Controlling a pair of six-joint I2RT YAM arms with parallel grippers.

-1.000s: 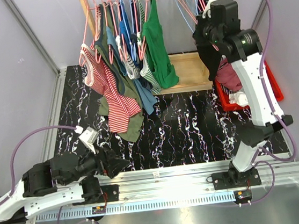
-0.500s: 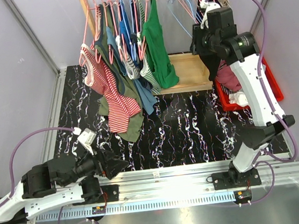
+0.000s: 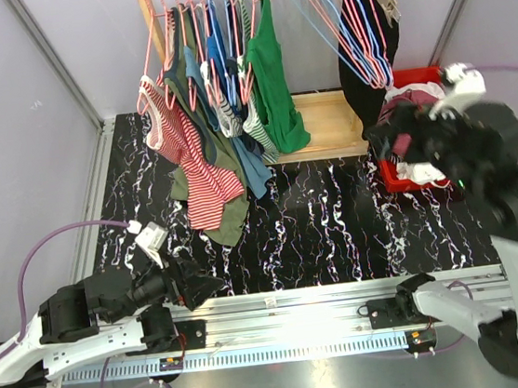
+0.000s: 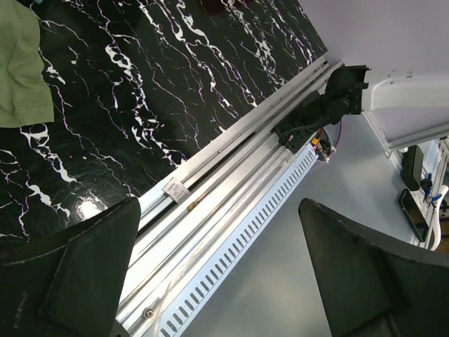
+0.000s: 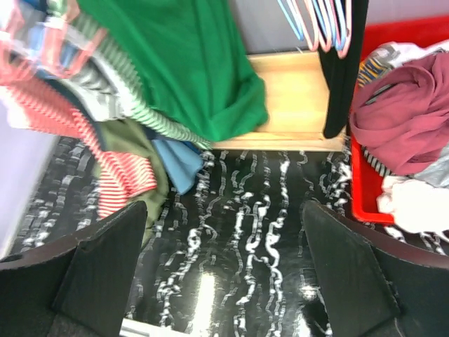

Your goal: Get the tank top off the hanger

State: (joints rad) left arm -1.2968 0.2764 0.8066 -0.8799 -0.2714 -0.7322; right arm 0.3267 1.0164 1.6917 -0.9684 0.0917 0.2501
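My right pincer (image 5: 224, 210) hangs spread and empty over the worktop's (image 3: 338, 232) right edge, my left pincer (image 4: 217, 210) spread by its near edge. The black tank top (image 3: 370, 60) hangs at the rack's (image 3: 326, 121) right end; I judge reaching for the clothes in the red bin comes next.

The widest open stretch I see is the black, white-veined marble tabletop (image 3: 338, 232), between the hanging clothes and the near aluminium rail (image 3: 290, 303). On the left, the red-and-white striped garment (image 3: 195, 164) and the olive-green cloth (image 3: 234, 220) hang low over the table and block a low approach. The green tank top (image 3: 274, 80) closes the right end of that packed row. Between it and the black hanging garment (image 3: 362, 98) I have a gap over the pale wooden base board (image 3: 330, 120). The bunch of empty pink and blue wire hangers (image 3: 345, 27) crowds the gap's upper right. The red plastic bin (image 3: 414, 74), heaped with clothes, fills the right side.
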